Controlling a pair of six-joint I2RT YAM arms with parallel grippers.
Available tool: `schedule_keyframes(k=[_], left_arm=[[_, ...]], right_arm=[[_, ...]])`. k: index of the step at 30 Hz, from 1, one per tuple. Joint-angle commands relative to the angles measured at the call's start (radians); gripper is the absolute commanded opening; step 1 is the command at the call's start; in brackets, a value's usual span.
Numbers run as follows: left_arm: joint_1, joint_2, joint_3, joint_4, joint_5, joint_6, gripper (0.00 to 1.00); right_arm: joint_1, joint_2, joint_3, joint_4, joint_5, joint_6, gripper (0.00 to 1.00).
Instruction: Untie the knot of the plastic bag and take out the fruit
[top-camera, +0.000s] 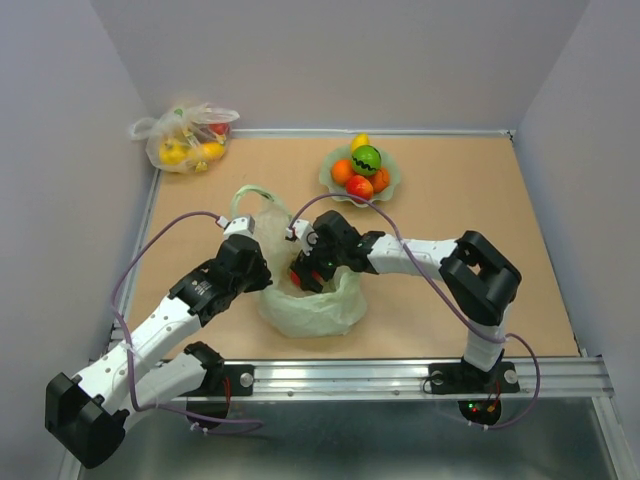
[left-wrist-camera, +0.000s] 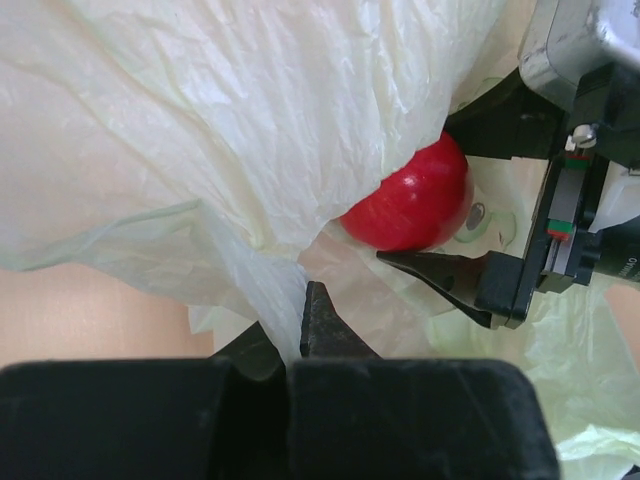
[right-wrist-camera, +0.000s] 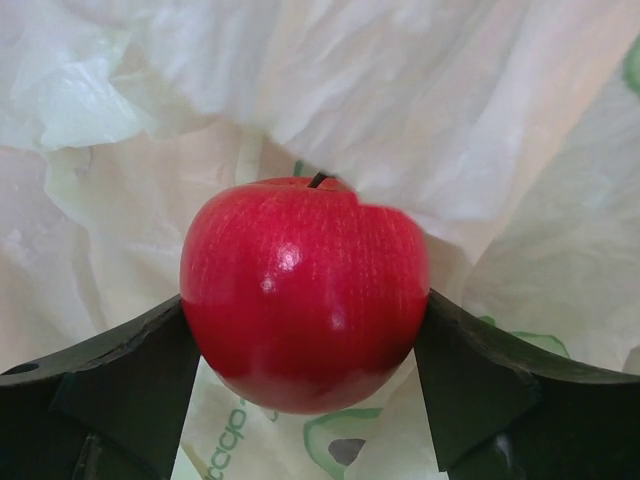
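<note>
The pale green plastic bag (top-camera: 318, 308) lies crumpled on the table between my arms. My left gripper (top-camera: 262, 272) is shut on a fold of its film (left-wrist-camera: 250, 120), with the fingertips (left-wrist-camera: 318, 320) pinching the thin plastic. My right gripper (top-camera: 305, 275) reaches into the bag's mouth. In the right wrist view a red apple (right-wrist-camera: 305, 290) sits between its fingers (right-wrist-camera: 130, 370), and both touch its sides. The left wrist view shows the same apple (left-wrist-camera: 410, 200) under the bag's edge. No knot is in view; a loose handle loop (top-camera: 250, 195) lies behind the bag.
A green bowl (top-camera: 392, 185) at the back holds several fruits, with a green one (top-camera: 366, 160) on top. A clear whitish bag (top-camera: 188, 135) with yellow and red items sits in the far left corner. Walls stand on three sides.
</note>
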Motion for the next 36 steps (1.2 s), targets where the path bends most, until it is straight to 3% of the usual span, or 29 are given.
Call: schedule_keyframes(k=[1,2,3,4,15,23,28,31,36], left_arm=[[-0.003,-0.022,-0.003,0.021,-0.053,0.006,0.00],[-0.001,-0.019,-0.001,0.026,-0.060,0.006,0.00],[-0.003,-0.019,-0.003,0.032,-0.071,0.008,0.00],[-0.001,-0.016,-0.003,0.037,-0.077,0.009,0.00],[0.048,0.098,0.008,0.106,-0.191,0.054,0.00],[0.151,0.142,0.043,0.141,-0.229,0.129,0.00],[0.181,0.083,0.039,0.170,-0.241,0.147,0.00],[0.183,-0.003,0.021,0.198,-0.260,0.156,0.00],[0.184,-0.135,-0.016,0.250,-0.292,0.193,0.00]], right_arm=[[0.008,-0.076,0.040,0.016,-0.015,0.011,0.51],[0.006,-0.087,0.042,0.016,-0.021,0.011,0.26],[0.006,-0.098,0.042,0.016,-0.024,0.014,0.11],[0.008,-0.117,0.044,0.018,-0.033,0.017,0.05],[0.008,-0.274,0.094,0.013,-0.070,0.037,0.00],[-0.010,-0.377,0.134,0.015,0.231,-0.060,0.00],[-0.084,-0.339,0.180,0.015,0.402,-0.093,0.00],[-0.190,-0.276,0.220,0.015,0.401,-0.051,0.00],[-0.248,-0.139,0.290,0.018,0.409,-0.037,0.01]])
